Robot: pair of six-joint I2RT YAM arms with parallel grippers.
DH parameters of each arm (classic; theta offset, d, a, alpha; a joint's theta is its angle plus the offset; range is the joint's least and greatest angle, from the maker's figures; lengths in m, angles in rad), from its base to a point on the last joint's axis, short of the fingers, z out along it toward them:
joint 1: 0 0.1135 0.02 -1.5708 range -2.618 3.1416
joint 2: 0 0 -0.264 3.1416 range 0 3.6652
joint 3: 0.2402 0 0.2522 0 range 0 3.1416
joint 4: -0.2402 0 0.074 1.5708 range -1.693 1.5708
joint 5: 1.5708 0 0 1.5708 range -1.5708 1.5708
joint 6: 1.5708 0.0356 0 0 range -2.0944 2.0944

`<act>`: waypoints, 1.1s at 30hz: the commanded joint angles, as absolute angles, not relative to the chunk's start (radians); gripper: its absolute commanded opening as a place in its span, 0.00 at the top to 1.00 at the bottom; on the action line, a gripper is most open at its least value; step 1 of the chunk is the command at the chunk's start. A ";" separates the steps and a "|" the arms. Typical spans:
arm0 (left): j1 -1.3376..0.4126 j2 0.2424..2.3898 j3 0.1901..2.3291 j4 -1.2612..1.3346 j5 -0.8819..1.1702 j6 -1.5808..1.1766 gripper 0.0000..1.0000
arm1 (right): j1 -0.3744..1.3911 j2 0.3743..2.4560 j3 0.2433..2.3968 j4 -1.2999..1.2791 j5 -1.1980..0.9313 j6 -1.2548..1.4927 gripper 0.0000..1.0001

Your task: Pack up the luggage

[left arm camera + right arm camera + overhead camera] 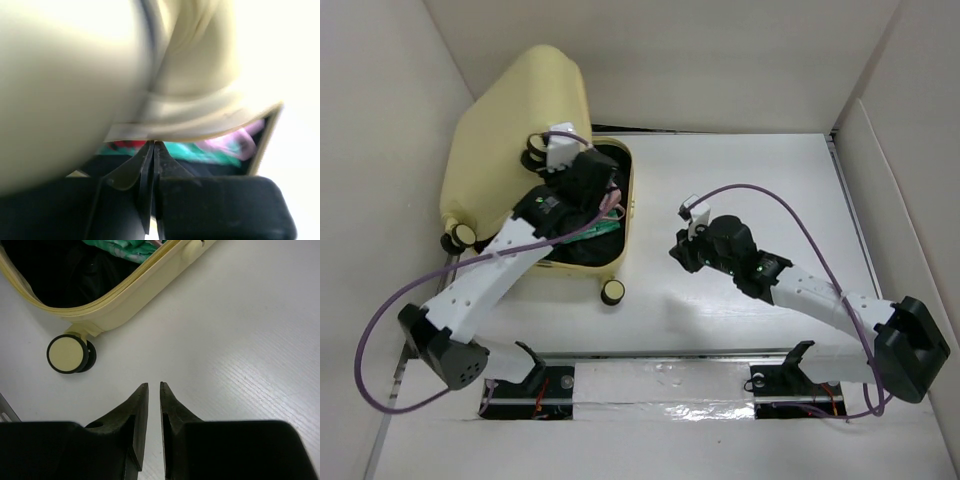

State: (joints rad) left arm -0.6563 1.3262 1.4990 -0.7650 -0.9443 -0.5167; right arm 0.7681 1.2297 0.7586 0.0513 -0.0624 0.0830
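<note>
The pale-yellow luggage (510, 110) lies open at the table's left, its lid tilted up over the black-lined base. Green, pink and red clothes (605, 215) lie inside on dark items. My left gripper (555, 170) is shut, and its tips sit against the lid's rim (200, 127), with the clothes (215, 152) visible below. My right gripper (677, 250) hovers over the bare table right of the luggage, its jaws nearly together and empty. The right wrist view shows that gripper (154, 385) near the luggage's rim (115, 300) and a caster wheel (67, 354).
Cardboard walls (380, 120) enclose the table on the left, back and right. A second caster (460, 236) sits at the luggage's left corner. A metal rail (660, 360) runs along the near edge by the arm bases.
</note>
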 commanded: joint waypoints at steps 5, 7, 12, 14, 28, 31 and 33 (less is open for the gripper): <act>-0.961 1.459 1.560 -0.708 -1.019 -0.652 1.00 | 0.736 1.201 0.775 0.087 -0.049 0.094 0.79; -0.989 1.489 1.552 -0.726 -1.000 -0.708 1.00 | 0.736 1.190 0.770 0.086 -0.041 0.097 0.80; -1.026 1.462 1.413 -0.716 -0.965 -0.830 1.00 | 0.695 1.140 0.746 0.087 -0.005 0.118 0.77; -1.026 1.413 1.362 -0.703 -0.956 -0.851 0.81 | 0.683 1.120 0.733 0.089 0.029 0.135 0.74; 0.042 1.181 1.348 -0.333 -0.318 -0.574 0.29 | 0.647 1.094 0.687 0.150 0.028 0.156 1.00; 0.173 1.320 1.449 -0.374 -0.302 -0.551 0.31 | 0.647 1.098 0.686 0.158 0.034 0.156 0.99; 0.196 1.377 1.477 -0.379 -0.339 -0.537 0.32 | 0.647 1.104 0.686 0.164 0.035 0.158 0.98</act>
State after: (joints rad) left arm 0.1658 1.2877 1.4467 -0.3740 -0.4091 -0.6003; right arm 0.6487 1.1130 0.6853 0.0887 0.0200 0.1547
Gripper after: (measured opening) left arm 0.684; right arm 0.016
